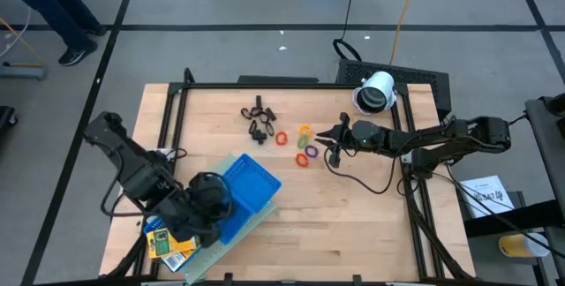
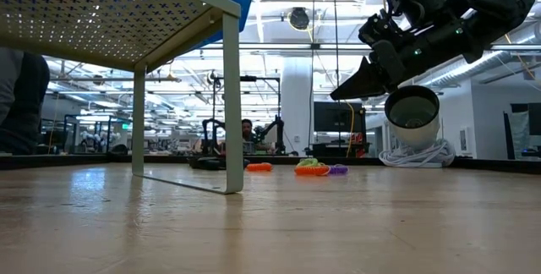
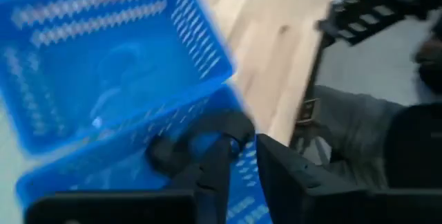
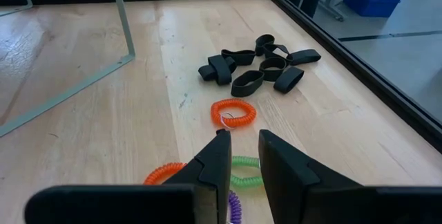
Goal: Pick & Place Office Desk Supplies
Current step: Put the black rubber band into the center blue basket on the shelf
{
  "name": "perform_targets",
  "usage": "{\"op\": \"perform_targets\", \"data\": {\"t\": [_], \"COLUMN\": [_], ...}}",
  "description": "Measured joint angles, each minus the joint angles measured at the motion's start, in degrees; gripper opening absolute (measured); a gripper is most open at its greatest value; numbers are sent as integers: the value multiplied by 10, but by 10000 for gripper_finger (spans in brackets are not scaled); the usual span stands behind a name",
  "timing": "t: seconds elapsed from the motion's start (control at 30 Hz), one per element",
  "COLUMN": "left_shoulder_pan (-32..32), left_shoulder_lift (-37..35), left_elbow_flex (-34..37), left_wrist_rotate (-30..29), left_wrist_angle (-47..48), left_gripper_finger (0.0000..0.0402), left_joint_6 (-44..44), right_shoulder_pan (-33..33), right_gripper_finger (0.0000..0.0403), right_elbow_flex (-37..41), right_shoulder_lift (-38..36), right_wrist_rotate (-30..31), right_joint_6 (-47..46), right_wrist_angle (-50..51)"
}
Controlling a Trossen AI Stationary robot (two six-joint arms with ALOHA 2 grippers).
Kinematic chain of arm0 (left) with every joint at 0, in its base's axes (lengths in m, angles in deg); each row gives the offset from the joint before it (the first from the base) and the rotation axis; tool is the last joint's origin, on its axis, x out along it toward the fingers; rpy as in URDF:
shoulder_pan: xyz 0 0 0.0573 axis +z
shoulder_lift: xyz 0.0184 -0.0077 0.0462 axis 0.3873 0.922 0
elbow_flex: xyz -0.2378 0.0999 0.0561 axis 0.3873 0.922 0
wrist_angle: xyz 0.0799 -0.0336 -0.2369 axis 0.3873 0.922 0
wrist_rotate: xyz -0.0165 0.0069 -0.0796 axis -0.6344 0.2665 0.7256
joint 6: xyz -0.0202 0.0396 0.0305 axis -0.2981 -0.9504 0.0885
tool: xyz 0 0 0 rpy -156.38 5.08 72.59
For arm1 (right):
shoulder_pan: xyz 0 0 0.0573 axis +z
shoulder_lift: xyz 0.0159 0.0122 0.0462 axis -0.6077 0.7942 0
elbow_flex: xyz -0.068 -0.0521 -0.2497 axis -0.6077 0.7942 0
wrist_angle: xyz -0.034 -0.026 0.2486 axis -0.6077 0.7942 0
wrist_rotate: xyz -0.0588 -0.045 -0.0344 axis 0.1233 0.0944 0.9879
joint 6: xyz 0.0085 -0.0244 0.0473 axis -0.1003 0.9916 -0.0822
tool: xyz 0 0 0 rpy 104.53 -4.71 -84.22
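Because the coil rings lie loose, I hover my right gripper, fingers slightly apart, above them; left gripper opens over the blue tray.

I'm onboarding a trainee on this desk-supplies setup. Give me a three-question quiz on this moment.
1. True or false: the black bands lie in one cluster on the bare table.
2. Which gripper hovers over the coloured coil rings: A left, B right?
3. Fill in: the left gripper is over the ___ tray.

Key: 1 true; 2 B, the right gripper; 3 blue.
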Motion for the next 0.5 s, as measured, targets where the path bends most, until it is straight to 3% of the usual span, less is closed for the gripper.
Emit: {"op": "perform_targets", "data": {"t": [0.17,0.37,0.5], "left_shoulder_pan": [5,4,0], "left_shoulder_lift": [0,-3,-18], "left_elbow_flex": [22,25,25], "left_wrist_rotate": [1,2,-55], "left_wrist_angle": [38,39,35], "left_gripper_finger": [131,171,183], "left_joint_6": [58,19,-17], "right_shoulder_pan": [0,0,0], "right_gripper_finger": [63,63,63], "right_elbow_flex": [0,0,0], "right_shoulder_lift": [0,0,0], "right_wrist_rotate": [0,0,0], "right_joint_6": [0,0,0], "right_wrist_angle": [0,0,0]}}
